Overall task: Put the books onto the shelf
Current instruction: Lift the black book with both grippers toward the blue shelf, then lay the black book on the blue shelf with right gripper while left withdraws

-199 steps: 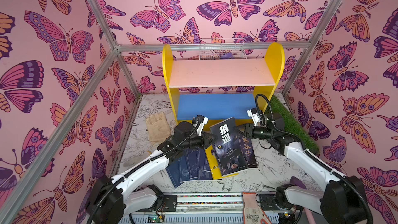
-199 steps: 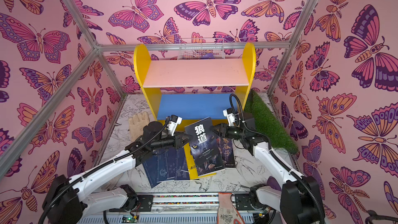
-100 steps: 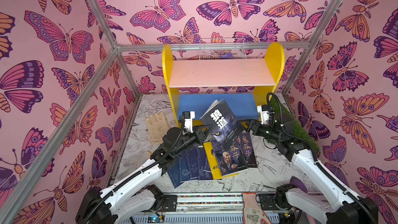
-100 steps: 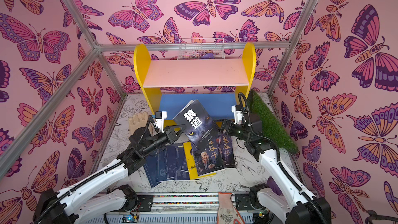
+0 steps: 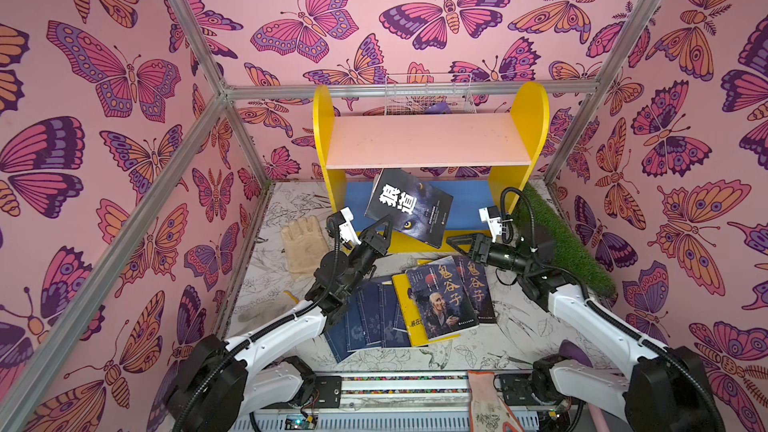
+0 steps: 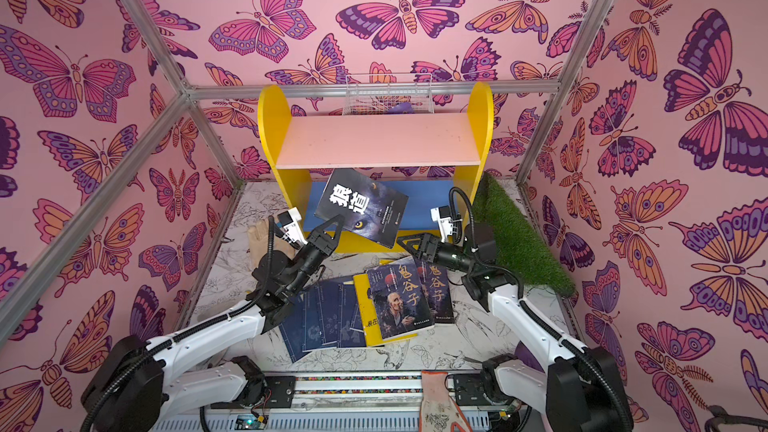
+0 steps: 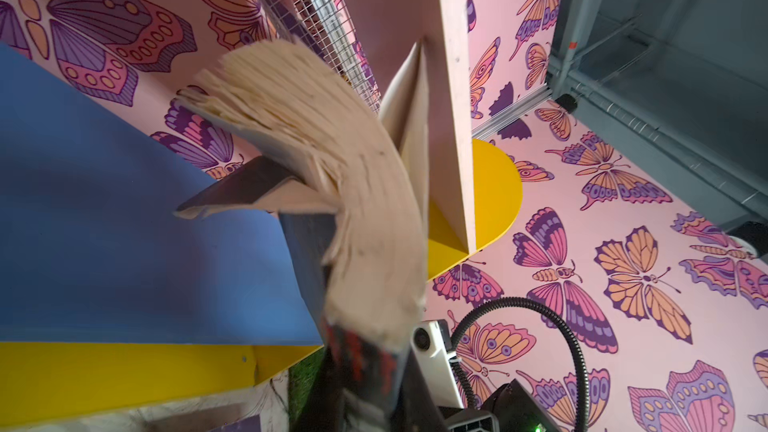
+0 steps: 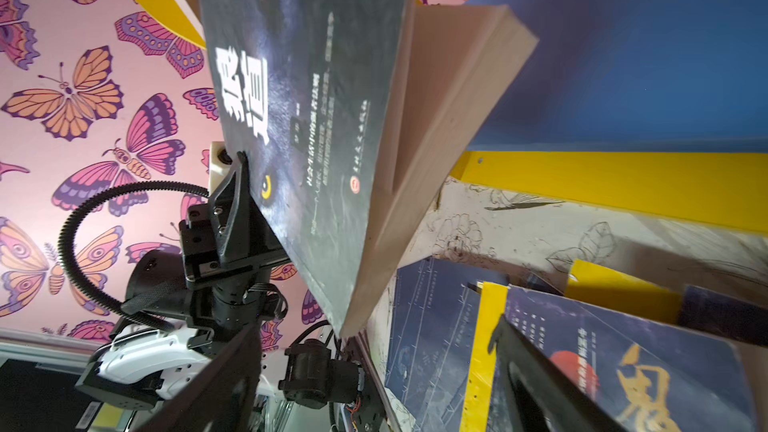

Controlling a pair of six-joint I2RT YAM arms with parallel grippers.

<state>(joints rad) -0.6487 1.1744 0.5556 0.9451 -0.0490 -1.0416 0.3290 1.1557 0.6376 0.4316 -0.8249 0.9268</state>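
Note:
My left gripper (image 5: 384,228) is shut on the lower corner of a dark book with white characters (image 5: 409,207), (image 6: 361,205). The book hangs tilted in front of the shelf's blue lower board (image 5: 469,201), its top under the pink upper board (image 5: 428,141). In the left wrist view its pages (image 7: 332,160) fan open above my left gripper (image 7: 365,376). My right gripper (image 5: 455,241), (image 8: 374,388) stands open below and beside the book (image 8: 311,97), apart from it. The other books (image 5: 440,297) lie overlapped on the floor: dark ones, a yellow one (image 5: 401,305), navy ones (image 5: 370,317).
A beige glove (image 5: 305,245) lies left of the shelf's foot. A white wire basket (image 5: 428,95) stands behind the shelf. A strip of green turf (image 5: 561,238) runs along the right wall. Another glove (image 5: 486,405) hangs over the front rail.
My left gripper has carried the dark book up and back toward the shelf's lower board. My right gripper has opened and come away from the book's right edge.

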